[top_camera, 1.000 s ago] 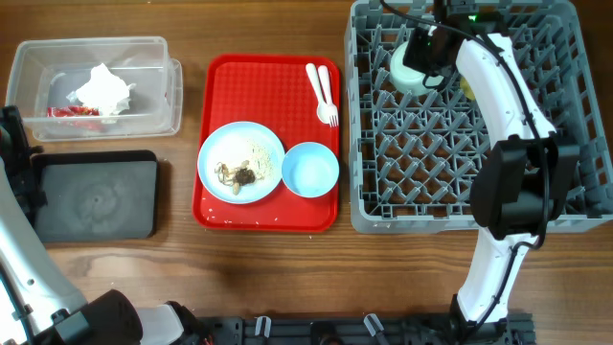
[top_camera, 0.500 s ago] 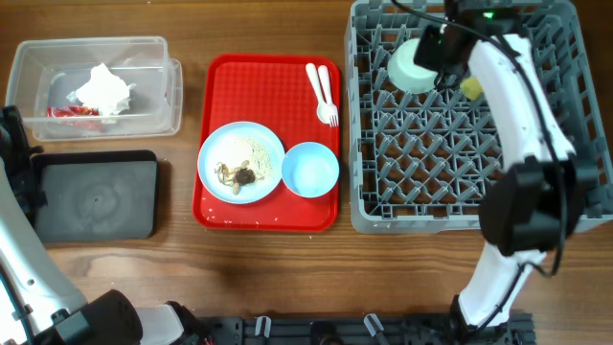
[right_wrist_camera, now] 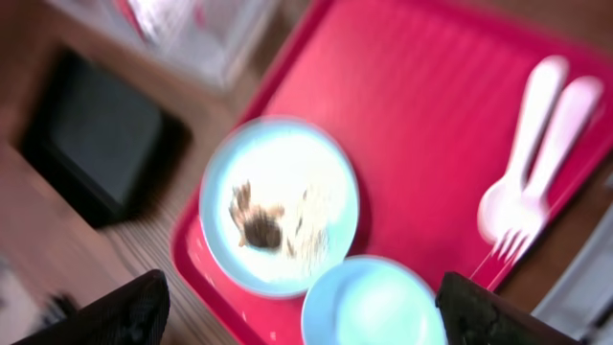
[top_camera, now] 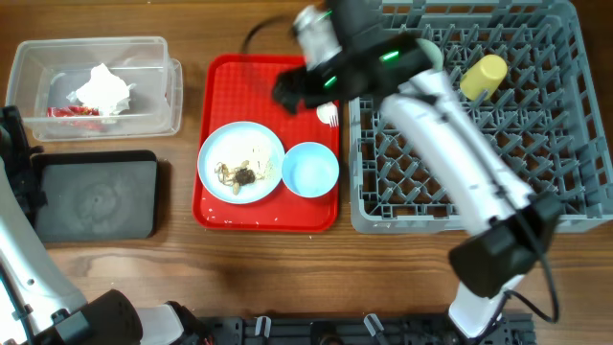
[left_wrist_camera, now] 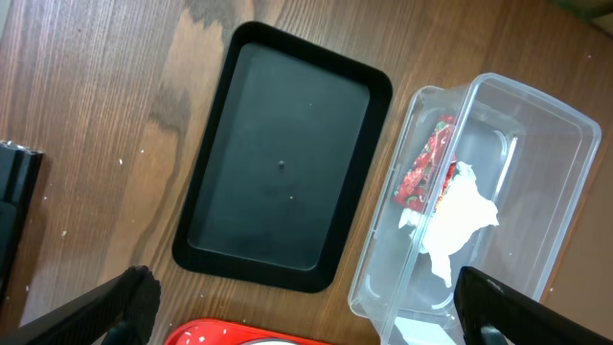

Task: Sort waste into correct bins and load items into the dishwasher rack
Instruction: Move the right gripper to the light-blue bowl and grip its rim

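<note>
My right gripper (right_wrist_camera: pixel 306 321) hangs open and empty above the red tray, near the white fork and spoon. In the overhead view it is a dark blur (top_camera: pixel 292 91). The pale blue plate (top_camera: pixel 241 161) holds brown food scraps (top_camera: pixel 239 174). The white fork and spoon (right_wrist_camera: pixel 527 182) lie at the tray's far right. A yellow cup (top_camera: pixel 484 75) and a pale green bowl (top_camera: pixel 431 53), partly hidden by the arm, sit in the dishwasher rack (top_camera: pixel 575 192). The clear tub (left_wrist_camera: pixel 536 192) holds the napkin (left_wrist_camera: pixel 460 216) and red wrapper (left_wrist_camera: pixel 426 172). My left gripper (left_wrist_camera: pixel 311 316) is open near the black tray (left_wrist_camera: pixel 278 163).
The red serving tray (top_camera: pixel 268 216) lies between the bins and the rack. My right arm (top_camera: pixel 450 153) stretches across the rack's left side and the tray's back right corner. The left arm (top_camera: pixel 14 163) stands at the table's left edge.
My right arm has swung left from the back of the rack to above the red tray. The pale green bowl stays in the rack. The jaws now stand open. The left arm is still.
</note>
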Motion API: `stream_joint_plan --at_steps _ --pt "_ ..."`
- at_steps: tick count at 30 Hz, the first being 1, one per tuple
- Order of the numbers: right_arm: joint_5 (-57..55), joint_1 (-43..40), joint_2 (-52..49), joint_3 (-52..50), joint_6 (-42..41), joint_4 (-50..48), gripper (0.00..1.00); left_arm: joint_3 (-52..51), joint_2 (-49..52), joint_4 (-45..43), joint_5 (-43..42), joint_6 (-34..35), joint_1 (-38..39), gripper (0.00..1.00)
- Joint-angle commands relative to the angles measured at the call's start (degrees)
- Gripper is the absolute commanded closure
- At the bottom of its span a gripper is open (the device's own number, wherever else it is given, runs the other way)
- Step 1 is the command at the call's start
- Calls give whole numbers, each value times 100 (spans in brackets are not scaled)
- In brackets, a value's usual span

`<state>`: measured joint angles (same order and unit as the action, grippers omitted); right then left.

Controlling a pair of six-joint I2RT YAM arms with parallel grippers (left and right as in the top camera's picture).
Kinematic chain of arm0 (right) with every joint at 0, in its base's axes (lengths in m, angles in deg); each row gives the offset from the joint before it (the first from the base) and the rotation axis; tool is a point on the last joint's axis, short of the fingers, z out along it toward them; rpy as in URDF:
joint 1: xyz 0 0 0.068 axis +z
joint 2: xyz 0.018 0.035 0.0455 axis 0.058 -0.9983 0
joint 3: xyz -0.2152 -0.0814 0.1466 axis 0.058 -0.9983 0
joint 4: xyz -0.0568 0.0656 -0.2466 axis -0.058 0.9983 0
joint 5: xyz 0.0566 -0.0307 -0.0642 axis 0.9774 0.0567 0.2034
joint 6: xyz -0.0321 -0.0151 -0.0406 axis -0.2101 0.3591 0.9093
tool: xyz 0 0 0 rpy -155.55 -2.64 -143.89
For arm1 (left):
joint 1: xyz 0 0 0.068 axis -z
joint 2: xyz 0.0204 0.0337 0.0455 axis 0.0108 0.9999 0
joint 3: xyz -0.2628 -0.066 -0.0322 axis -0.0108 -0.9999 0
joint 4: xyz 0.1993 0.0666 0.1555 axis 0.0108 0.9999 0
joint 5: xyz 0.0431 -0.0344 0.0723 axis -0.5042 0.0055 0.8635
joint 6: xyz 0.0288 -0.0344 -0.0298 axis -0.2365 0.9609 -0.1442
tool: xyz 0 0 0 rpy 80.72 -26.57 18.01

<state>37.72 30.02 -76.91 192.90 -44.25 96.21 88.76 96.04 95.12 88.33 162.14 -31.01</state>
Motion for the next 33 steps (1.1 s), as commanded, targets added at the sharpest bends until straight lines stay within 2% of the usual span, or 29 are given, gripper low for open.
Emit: stream_joint_plan --at_steps 1,10,16,21,23,25,26,33 --pt "-1294 579 -350 -66 52 420 3 -11 24 9 33 98 -26 0" --pt "-1193 1436 -903 -66 -507 920 6 -11 24 9 31 98 -26 0" --pt "-1591 1541 -1460 -66 -675 1220 18 -11 24 9 33 98 -26 0" --pt "-1519 1541 -1775 -66 -678 1377 20 -11 24 11 33 96 -26 0" --pt "-1342 1541 -1845 -66 -680 1440 28 -11 24 9 31 98 -26 0" --pt "-1237 1543 -1897 -66 -680 1488 41 -11 24 9 31 98 -26 0" --pt "-1224 1552 -1926 -66 -678 1523 43 -11 24 9 31 98 -26 0" --pt "-1250 1556 -2120 -66 -463 1582 44 -11 24 11 31 96 -26 0"
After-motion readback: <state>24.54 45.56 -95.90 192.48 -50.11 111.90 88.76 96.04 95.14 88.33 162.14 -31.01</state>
